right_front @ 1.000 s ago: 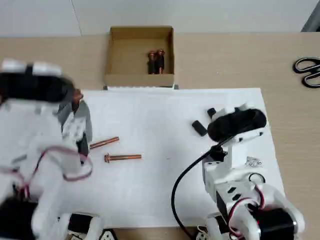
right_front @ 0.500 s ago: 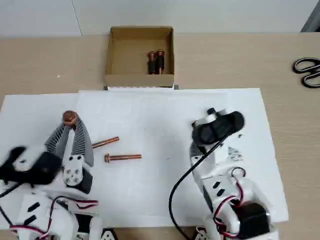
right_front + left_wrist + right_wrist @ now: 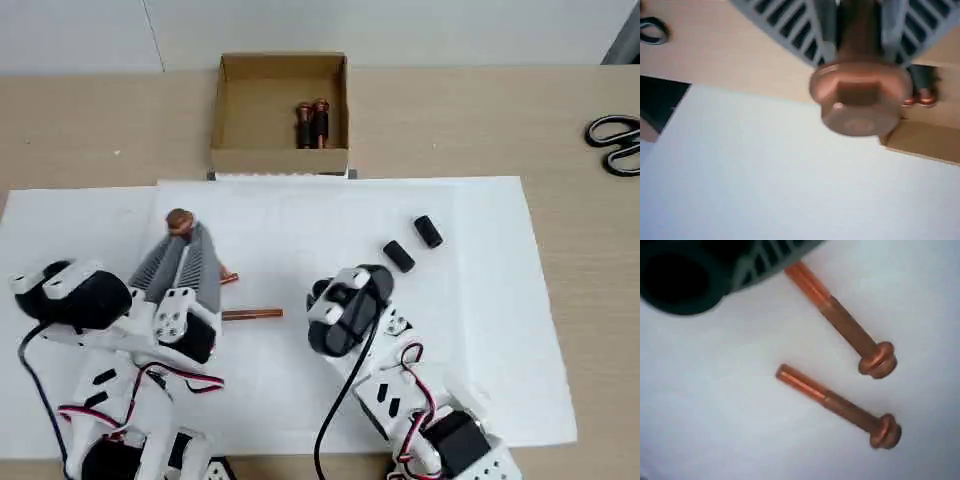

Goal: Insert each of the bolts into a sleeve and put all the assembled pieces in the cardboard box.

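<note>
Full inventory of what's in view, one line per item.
box: 1, brown cardboard, far edge of the paper
assembled pieces: 2, copper and black, inside the box
loose bolts: 2, copper, on the paper between the arms
loose sleeves: 2, black, on the paper beyond the right arm
paper: 1, white, on the table
scissors: 1, black, table edge
table: 1, tan
left gripper: shut on held bolt, copper
right gripper: apparently shut on held sleeve, black
</note>
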Robot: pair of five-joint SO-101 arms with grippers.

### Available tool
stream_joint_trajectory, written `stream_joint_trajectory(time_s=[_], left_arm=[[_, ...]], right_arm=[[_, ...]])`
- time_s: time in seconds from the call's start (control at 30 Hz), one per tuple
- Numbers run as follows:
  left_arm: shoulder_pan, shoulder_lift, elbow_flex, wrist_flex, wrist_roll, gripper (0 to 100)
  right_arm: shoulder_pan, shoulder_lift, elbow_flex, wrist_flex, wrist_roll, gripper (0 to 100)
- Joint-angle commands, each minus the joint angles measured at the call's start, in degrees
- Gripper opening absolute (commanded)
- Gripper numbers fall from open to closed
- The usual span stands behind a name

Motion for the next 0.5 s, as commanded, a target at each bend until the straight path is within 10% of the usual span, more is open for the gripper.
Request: stream_joint_trajectory(time_s=[0.0, 0.47], left_arm=[[3.4, -0.3, 1.2, -3.3, 1.0, 1], [14.5, -0.1, 2.2, -3.2, 1.1, 1]], right_arm=[[-3.0, -0.5, 1.1, -4.4, 1.8, 0.2], [-6.5, -0.5, 2.2, -4.6, 2.9, 0.2]])
